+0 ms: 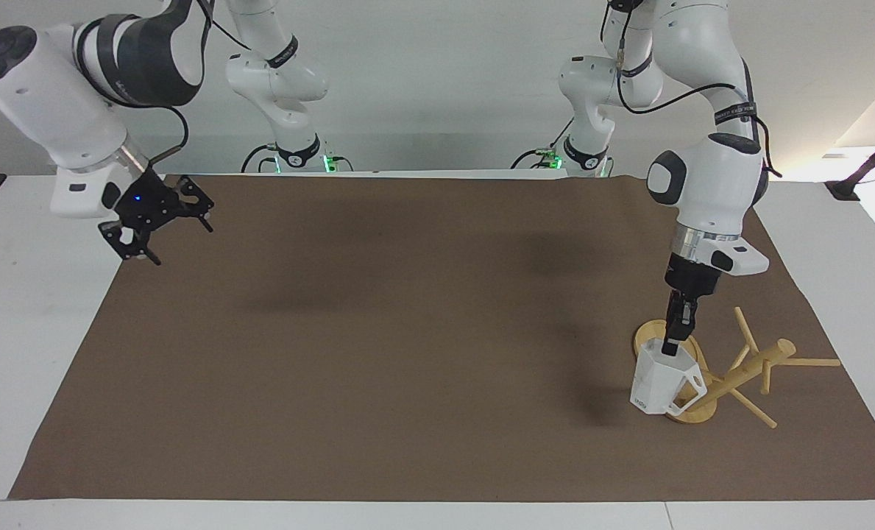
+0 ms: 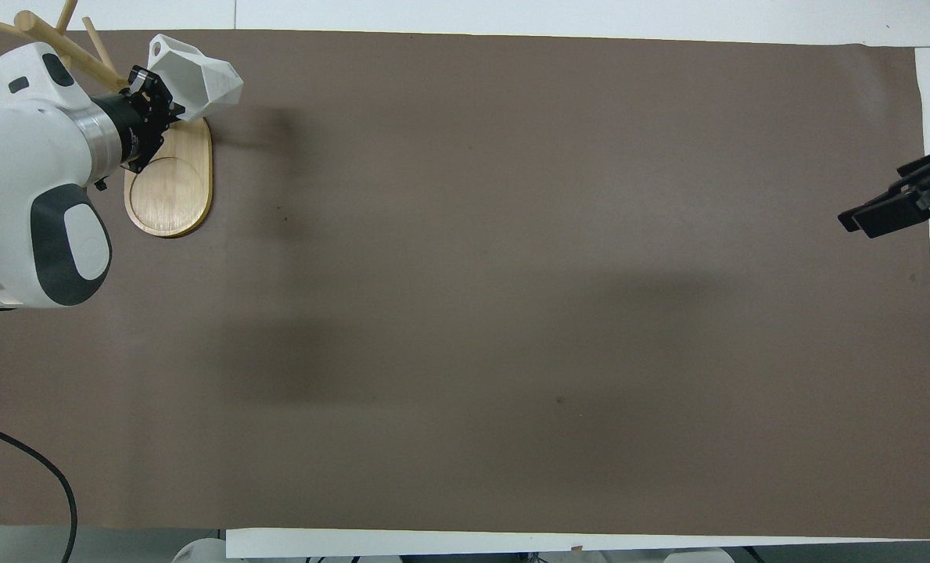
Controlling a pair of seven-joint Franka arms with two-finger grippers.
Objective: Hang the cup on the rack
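The white faceted cup [image 1: 659, 381] hangs from my left gripper [image 1: 672, 346], which is shut on its rim. The cup is held well above the mat, right beside the rack's post and pegs. The bamboo rack [image 1: 740, 374] stands upright at the left arm's end of the table, its base flat on the mat and its post and pegs rising from it. The overhead view shows the left gripper [image 2: 163, 108], the cup [image 2: 202, 74] and the rack base [image 2: 169, 188]. My right gripper [image 1: 177, 237] is open and empty, raised over the mat's edge at the right arm's end [image 2: 895, 199].
A brown mat [image 1: 408, 353] covers most of the white table [image 1: 32, 309]. A black cable [image 2: 50, 469] hangs from the left arm.
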